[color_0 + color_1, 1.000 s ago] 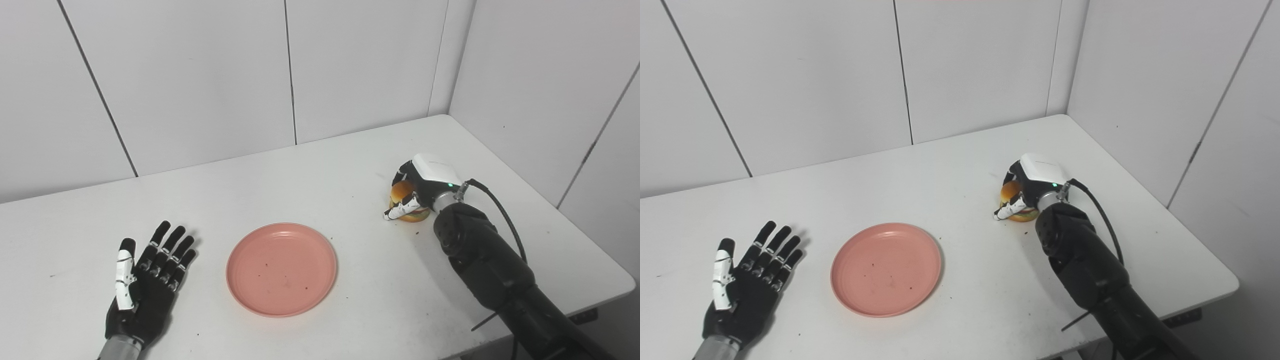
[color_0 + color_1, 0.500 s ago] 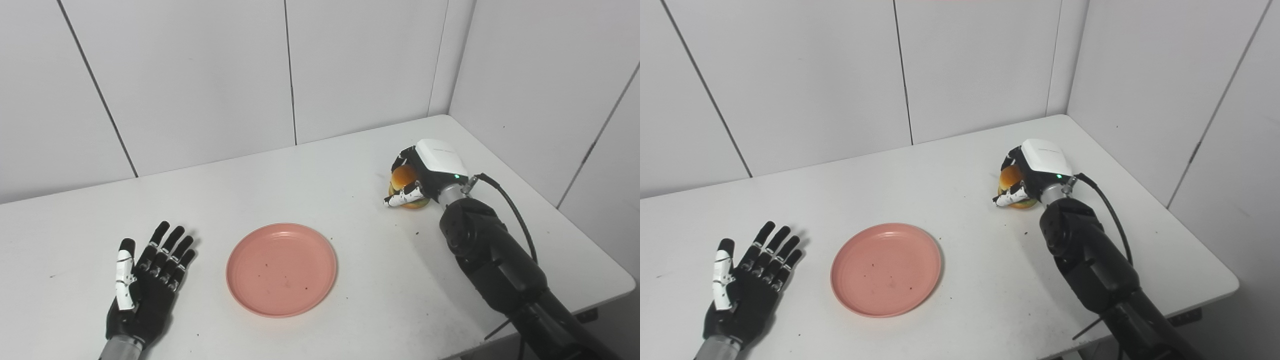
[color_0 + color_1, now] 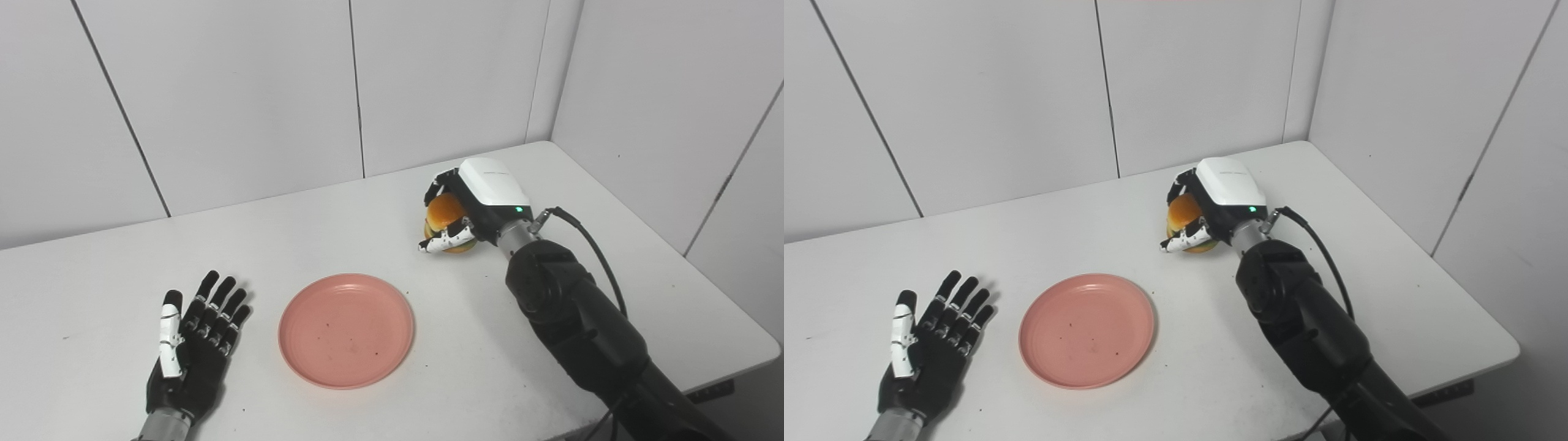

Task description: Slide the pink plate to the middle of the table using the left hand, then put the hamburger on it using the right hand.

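Observation:
The pink plate (image 3: 346,329) lies empty near the middle of the white table (image 3: 343,220). My right hand (image 3: 471,205) is shut on the hamburger (image 3: 445,215) and holds it in the air, above the table and to the upper right of the plate. The orange bun shows between the fingers; the rest is partly hidden by the hand. My left hand (image 3: 190,352) lies flat on the table, open and empty, palm up, a little left of the plate and apart from it.
White wall panels stand behind the table and along its right side. The table's right edge and front right corner (image 3: 765,349) are close to my right arm (image 3: 582,318). Small dark crumbs dot the plate and the table.
My right hand has lifted the hamburger off the table and carried it left, towards the plate. My left hand has shifted slightly right. The plate has not moved.

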